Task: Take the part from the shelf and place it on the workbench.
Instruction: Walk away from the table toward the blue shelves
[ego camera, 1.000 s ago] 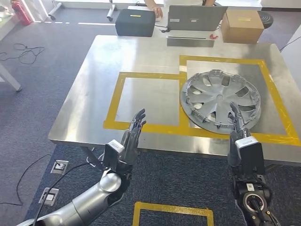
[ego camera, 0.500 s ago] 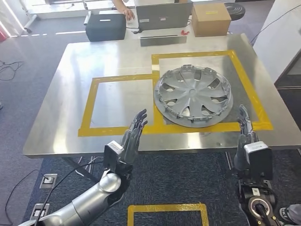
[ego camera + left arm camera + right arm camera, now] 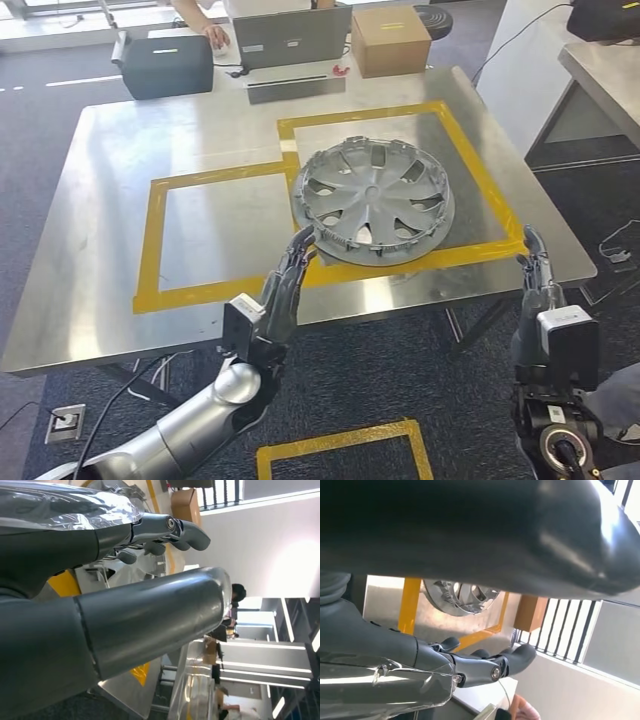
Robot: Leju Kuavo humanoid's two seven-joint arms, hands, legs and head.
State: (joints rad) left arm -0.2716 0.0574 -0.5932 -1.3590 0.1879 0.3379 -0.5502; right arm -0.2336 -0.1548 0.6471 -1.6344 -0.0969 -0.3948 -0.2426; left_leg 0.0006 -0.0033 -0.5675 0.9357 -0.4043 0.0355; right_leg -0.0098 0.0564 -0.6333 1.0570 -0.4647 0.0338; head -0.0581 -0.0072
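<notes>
The part is a silver wheel cover (image 3: pixel 373 199) lying flat on the steel workbench (image 3: pixel 98 200), inside the right yellow-taped square and overlapping its near-left corner. The cover (image 3: pixel 459 596) also appears past my fingers in the right wrist view. My left hand (image 3: pixel 288 285) is raised in front of the bench's near edge, fingers straight and apart, holding nothing. In the left wrist view its fingers (image 3: pixel 166 530) stretch out empty. My right hand (image 3: pixel 537 275) hovers off the bench's near right corner, fingers extended and empty.
At the bench's far edge stand a dark case (image 3: pixel 167 64), a laptop (image 3: pixel 293 38) and a cardboard box (image 3: pixel 390 40), with a person's hand (image 3: pixel 215 35) beside the laptop. A second bench (image 3: pixel 604 70) is at the right. Yellow tape (image 3: pixel 343 440) marks the carpet below.
The camera has swung right, so the bench and wheel cover shift left in the picture. Both hands stay raised and empty, the left now closer to the cover.
</notes>
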